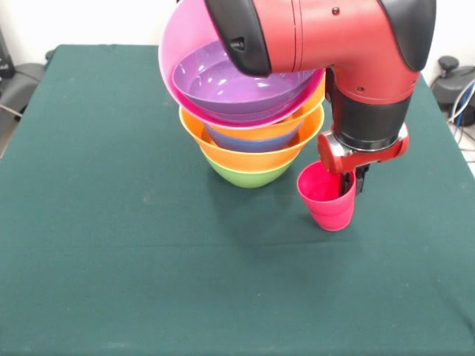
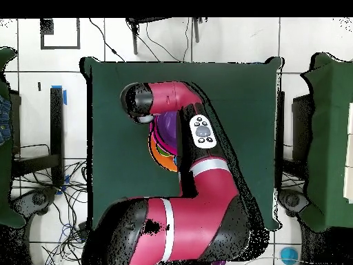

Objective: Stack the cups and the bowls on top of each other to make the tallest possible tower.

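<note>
One red cup (image 1: 327,197) is held at its right rim by the gripper (image 1: 356,180), fingers pinched on the wall, cup just beside the tower (image 1: 249,111) and low over the green table (image 1: 111,222). Tower seen as green base, orange rims, blue, tilted pink and purple on top. Step judged: cup carried for stacking. Next, a lift above the purple bowl (image 1: 230,85) is called for.

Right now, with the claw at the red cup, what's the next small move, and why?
Probably lift straight up. The claw seems to grip the red cup by its rim, beside the tower, whose purple bowl sits much higher than the cup.
</note>
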